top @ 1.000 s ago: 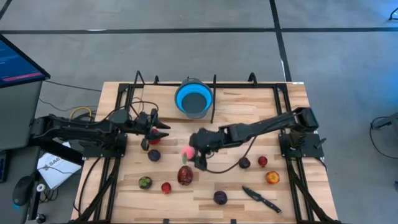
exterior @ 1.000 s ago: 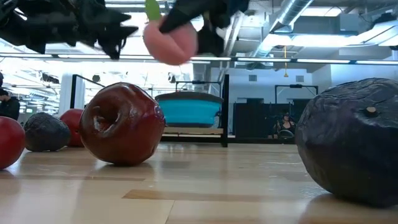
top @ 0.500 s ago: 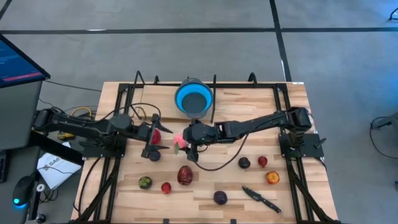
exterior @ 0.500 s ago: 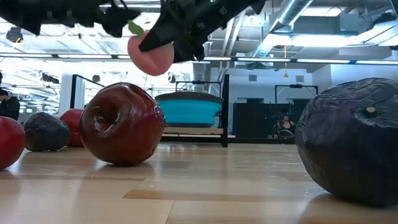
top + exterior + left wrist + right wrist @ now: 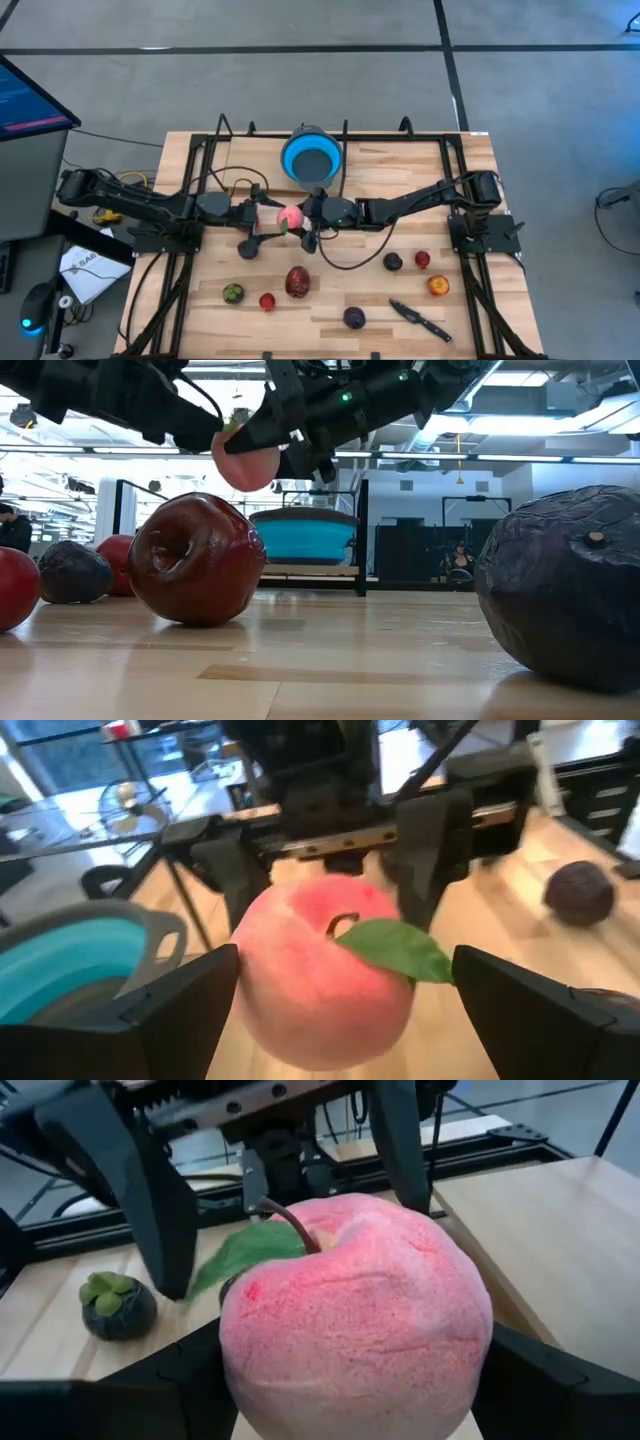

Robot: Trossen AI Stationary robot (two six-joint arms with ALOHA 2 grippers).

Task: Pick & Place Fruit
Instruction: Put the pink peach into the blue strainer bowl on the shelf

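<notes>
L arm reaches in from the table's left edge; left gripper [image 5: 262, 216] sits mid-table, jaws spread wide, fingers either side of the pink fruit [image 5: 290, 217] but not pinching it, as the L wrist view shows a gap on the right side. Pink fruit is in the air above the wood, just in front of the blue bowl [image 5: 311, 159]. R of it, right gripper [image 5: 303, 218] is closed on the fruit, carrying it.

Other fruit lies on the table nearer the front: dark red apple [image 5: 297, 281], purple ones, an orange one at R; knife [image 5: 420, 320] front R.

Risks, as I judge: if R lets go before L clamps, fruit drops & rolls into the loose pieces below. The two sets of fingers are v. close, so closing could knock them together. Leaf or stem may snag
</notes>
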